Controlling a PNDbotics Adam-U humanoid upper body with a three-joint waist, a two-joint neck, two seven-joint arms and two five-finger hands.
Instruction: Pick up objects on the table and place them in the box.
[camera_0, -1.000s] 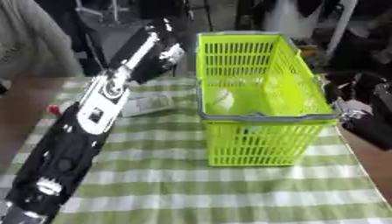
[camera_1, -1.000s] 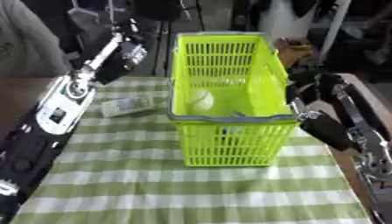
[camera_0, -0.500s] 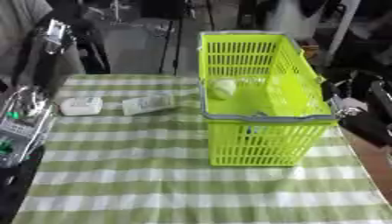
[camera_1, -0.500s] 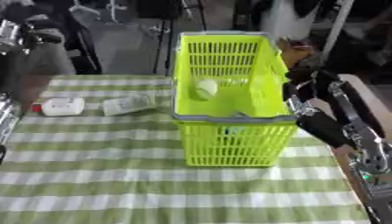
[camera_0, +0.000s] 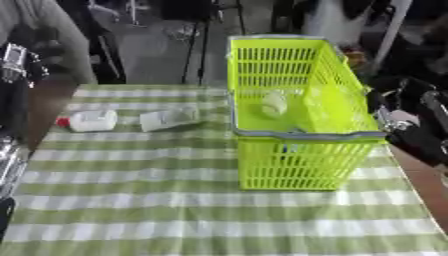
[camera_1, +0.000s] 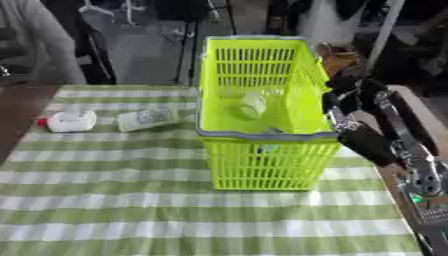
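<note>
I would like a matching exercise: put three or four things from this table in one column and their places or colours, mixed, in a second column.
Things:
1. basket
2. white bottle with red cap
3. clear bottle
4. pale object

Descriptions:
A. inside the basket
B. nearest the table's left edge
C. lime green
D. lying between the white bottle and the basket

Pairs: 1-C, 2-B, 3-D, 4-A

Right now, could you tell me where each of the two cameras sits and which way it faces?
Left eye view: in the head, looking down at the checked table and green basket; the left arm shows at the left edge.
Right eye view: beside it, same downward look; the right arm reaches to the basket's right side, its hand by the rim.
Both share the basket, a pale object inside, and two bottles.
</note>
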